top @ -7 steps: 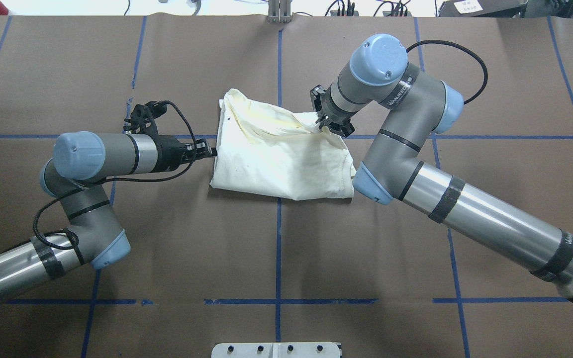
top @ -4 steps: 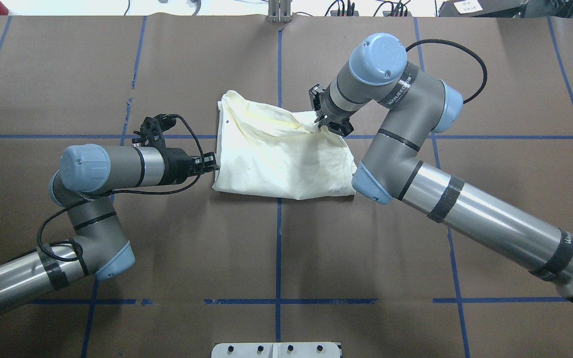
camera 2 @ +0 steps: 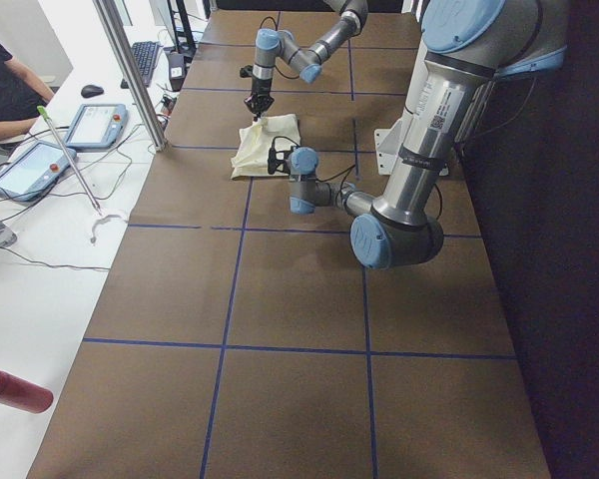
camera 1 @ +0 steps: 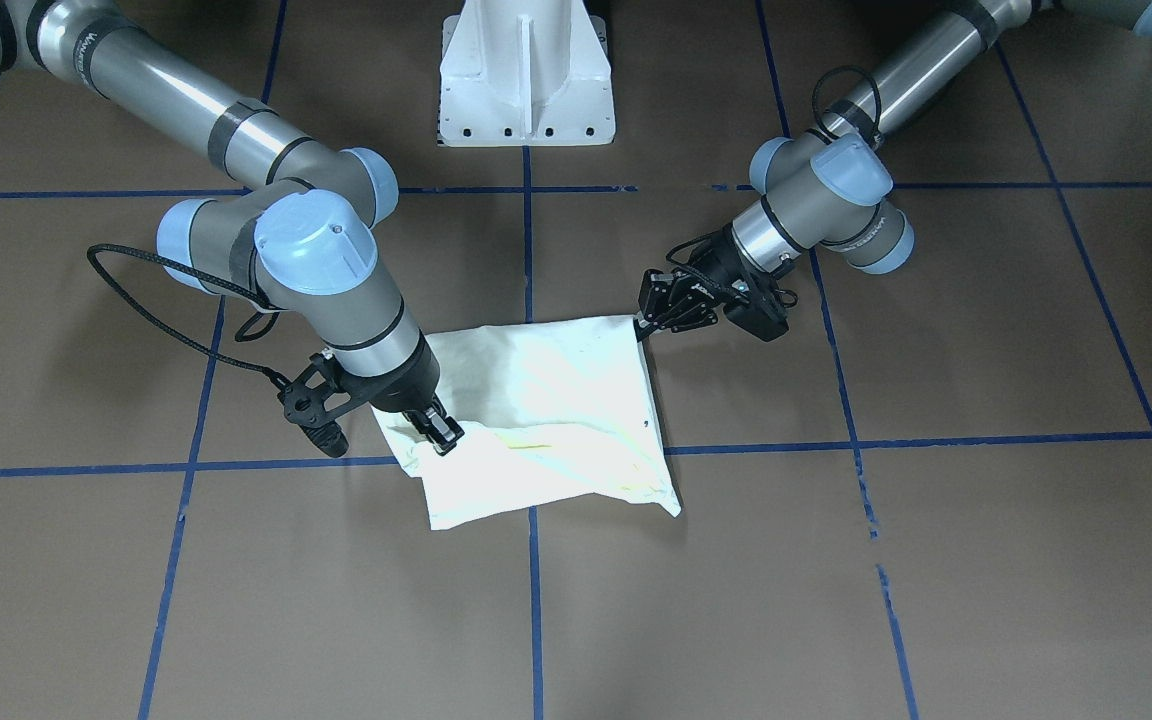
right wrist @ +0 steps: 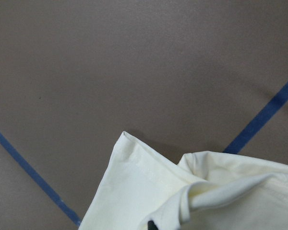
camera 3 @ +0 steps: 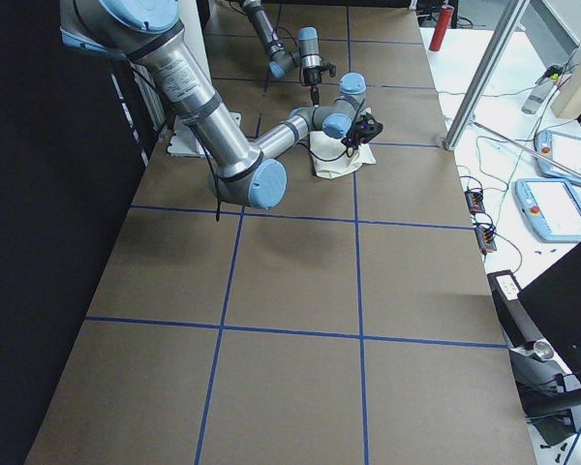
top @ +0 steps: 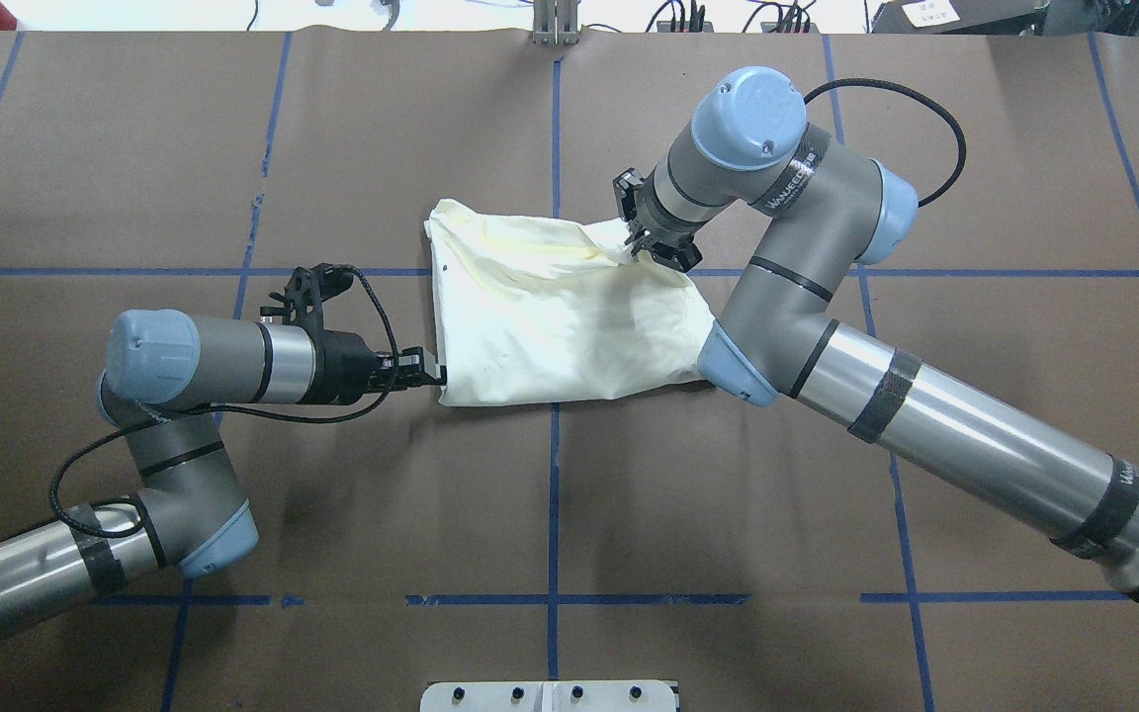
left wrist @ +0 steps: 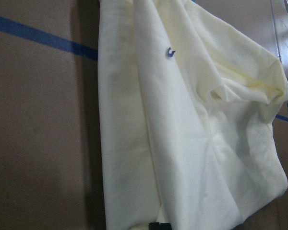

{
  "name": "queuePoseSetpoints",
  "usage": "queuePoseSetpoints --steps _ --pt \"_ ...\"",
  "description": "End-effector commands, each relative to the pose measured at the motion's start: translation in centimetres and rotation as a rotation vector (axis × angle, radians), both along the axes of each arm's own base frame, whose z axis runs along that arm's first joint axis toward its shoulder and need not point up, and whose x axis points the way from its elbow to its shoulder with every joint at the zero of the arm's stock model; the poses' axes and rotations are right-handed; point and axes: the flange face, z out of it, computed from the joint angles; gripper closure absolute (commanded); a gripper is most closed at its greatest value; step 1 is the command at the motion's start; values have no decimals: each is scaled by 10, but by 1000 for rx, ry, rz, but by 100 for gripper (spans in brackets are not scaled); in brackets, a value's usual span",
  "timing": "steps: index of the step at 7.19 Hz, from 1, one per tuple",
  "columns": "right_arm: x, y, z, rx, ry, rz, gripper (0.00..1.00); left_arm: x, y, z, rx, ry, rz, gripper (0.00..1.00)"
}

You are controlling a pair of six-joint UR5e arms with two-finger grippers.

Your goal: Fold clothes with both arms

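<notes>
So here's where your rig stands. The T-shirt sits folded up in a rough cream-white bundle around the middle of the table, lying right over the spot where two of the blue tape lines cross. Most of it lies flat, but the far right part is bunched and pulled up off the surface.

That lifted bit is your right gripper. It points down into the cloth, jaws pinched tight on a gathered fold near the far right corner. The right wrist view shows fabric wadded up at the fingertip, with a hemmed corner hanging loose beside it. In the overhead view the right arm covers the shirt's near right corner.

Your left gripper lies low and tilted about halfway between level and straight down, tip touching the shirt's near left corner. Honestly can't tell if it's got hold of anything. The left wrist view only shows a dark sliver of one fingertip at the cloth's bottom edge, so whether the jaws are closed is anyone's guess. There's also a small dark mark on the fabric near the far left end.
</notes>
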Motion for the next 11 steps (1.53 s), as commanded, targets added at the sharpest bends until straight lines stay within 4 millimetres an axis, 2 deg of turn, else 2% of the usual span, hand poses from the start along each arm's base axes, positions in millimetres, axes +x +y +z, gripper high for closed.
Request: queuePoseSetpoints --steps 1,2,4,5,6,7,8,9,10,11 --pt "-2 -1 4 -4 6 -1 100 19 28 0 8 15 55 100" --pt "-2 -2 4 -5 7 -1 100 26 39 0 12 23 75 100" --pt "-2 -3 7 -7 11 0 100 23 51 -3 21 41 169 100" --pt "0 -10 10 -2 21 5 1 9 58 -6 29 57 176 100" --pt "17 -25 3 35 22 5 0 1 60 -12 33 66 169 100" --pt "34 -38 -13 50 -4 -7 0 -1 54 -20 -4 76 150 100" --pt "46 -46 -25 48 -28 -10 0 -2 39 -27 -22 64 110 100" --pt "43 -44 -31 54 -36 -19 0 4 24 -41 -33 42 55 100" --pt "12 -18 -28 65 -35 -65 0 13 9 -55 -42 21 3 100" --pt "4 -10 -27 73 -46 -75 0 21 -2 -53 -51 3 -10 100"
